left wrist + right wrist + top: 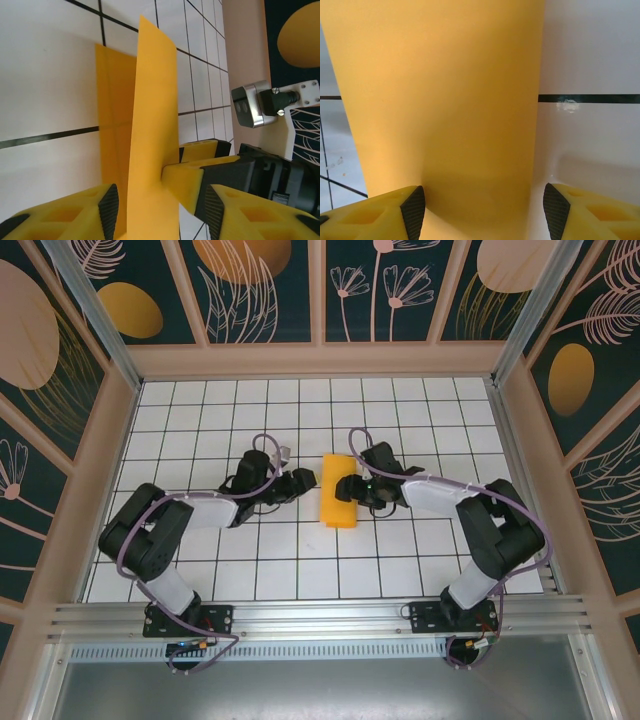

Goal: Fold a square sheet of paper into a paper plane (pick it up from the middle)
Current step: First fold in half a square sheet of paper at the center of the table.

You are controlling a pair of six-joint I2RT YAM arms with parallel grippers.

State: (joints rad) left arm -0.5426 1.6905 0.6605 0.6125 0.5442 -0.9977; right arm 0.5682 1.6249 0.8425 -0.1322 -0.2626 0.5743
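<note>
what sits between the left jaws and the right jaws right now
The square sheet of paper, partly folded, lies between them in the top view; the left wrist view shows a flap of it standing between the left jaws.

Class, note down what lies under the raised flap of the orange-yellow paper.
Beneath the raised flap of the square sheet of paper, another layer of it lies flat on the white gridded table. That layer covers the tiles under it, so anything there is hidden.

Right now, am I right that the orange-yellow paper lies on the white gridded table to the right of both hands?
Not quite: the paper lies on the white gridded table between the left hand and the right hand, as the top external view shows.
</note>
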